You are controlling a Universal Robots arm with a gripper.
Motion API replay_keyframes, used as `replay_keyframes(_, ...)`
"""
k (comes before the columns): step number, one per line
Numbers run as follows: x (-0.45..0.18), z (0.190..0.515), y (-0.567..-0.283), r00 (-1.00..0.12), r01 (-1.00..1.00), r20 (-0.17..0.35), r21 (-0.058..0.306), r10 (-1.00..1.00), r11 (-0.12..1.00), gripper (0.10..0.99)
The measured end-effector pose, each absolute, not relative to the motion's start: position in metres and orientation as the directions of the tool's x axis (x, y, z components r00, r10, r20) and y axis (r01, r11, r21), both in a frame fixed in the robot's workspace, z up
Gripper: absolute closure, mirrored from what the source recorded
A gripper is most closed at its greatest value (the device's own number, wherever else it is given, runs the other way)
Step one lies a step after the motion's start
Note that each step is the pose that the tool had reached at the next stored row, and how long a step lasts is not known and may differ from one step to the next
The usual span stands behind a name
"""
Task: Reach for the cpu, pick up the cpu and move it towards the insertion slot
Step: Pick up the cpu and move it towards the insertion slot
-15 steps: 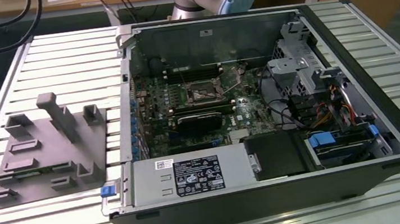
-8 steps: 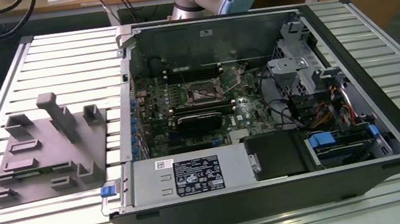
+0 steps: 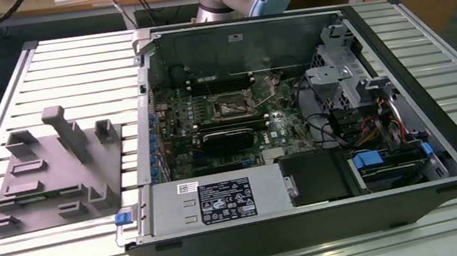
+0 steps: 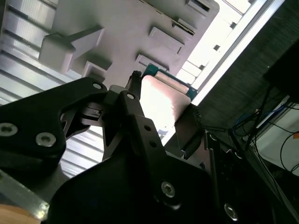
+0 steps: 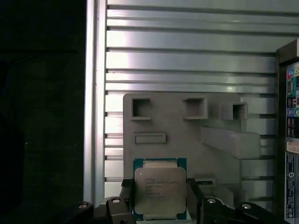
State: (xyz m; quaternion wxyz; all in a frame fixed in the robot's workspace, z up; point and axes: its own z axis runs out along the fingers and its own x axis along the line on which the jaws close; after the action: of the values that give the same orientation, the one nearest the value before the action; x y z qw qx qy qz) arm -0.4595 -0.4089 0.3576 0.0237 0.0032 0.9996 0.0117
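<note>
Over the grey tray [image 5: 168,116], the pincer [image 5: 160,195] clamps the cpu [image 5: 160,185] by its sides.

None of the print can be read. Held in the gripper [image 5: 160,201], the cpu [image 5: 160,189] has faint lines of small print on its metal top. Far from the gripper, a dark label [image 3: 226,200] and a small white sticker [image 3: 186,186] stand on the power supply box [image 3: 268,188].

Silver-grey on the cpu [image 5: 160,186], edged in teal-blue; black on the gripper [image 5: 159,198]. Matte grey across the tray [image 5: 187,135], silver with parallel ribbing over the table [image 3: 74,61]. Green on the motherboard [image 3: 179,130], shiny metal around the dark-centred insertion slot [image 3: 232,106], black on the computer case [image 3: 309,232].
</note>
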Motion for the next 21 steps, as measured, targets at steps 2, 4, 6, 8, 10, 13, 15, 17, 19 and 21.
replay_keyframes(2, -0.459, 0.364, -0.409, -0.999, 0.006, -0.047, 0.024, 0.007, 1.000, 0.549)
replay_keyframes(4, -0.459, 0.371, -0.409, -0.999, 0.006, -0.047, 0.024, 0.007, 1.000, 0.549)
replay_keyframes(6, -0.459, 0.377, -0.409, -0.999, 0.006, -0.047, 0.024, 0.007, 1.000, 0.549)
replay_keyframes(8, -0.459, 0.383, -0.409, -0.999, 0.006, -0.047, 0.024, 0.007, 1.000, 0.549)
replay_keyframes(10, -0.459, 0.390, -0.409, -0.999, 0.006, -0.047, 0.024, 0.007, 1.000, 0.549)
replay_keyframes(13, -0.459, 0.398, -0.409, -0.999, 0.006, -0.047, 0.024, 0.007, 1.000, 0.549)
replay_keyframes(15, -0.459, 0.404, -0.409, -0.999, 0.006, -0.047, 0.024, 0.007, 1.000, 0.549)
replay_keyframes(17, -0.459, 0.410, -0.408, -0.999, 0.006, -0.047, 0.024, 0.007, 1.000, 0.549)
replay_keyframes(19, -0.460, 0.413, -0.408, -0.999, 0.006, -0.047, 0.024, 0.007, 1.000, 0.549)
replay_keyframes(21, -0.460, 0.413, -0.408, -0.999, 0.006, -0.048, 0.024, 0.007, 1.000, 0.549)
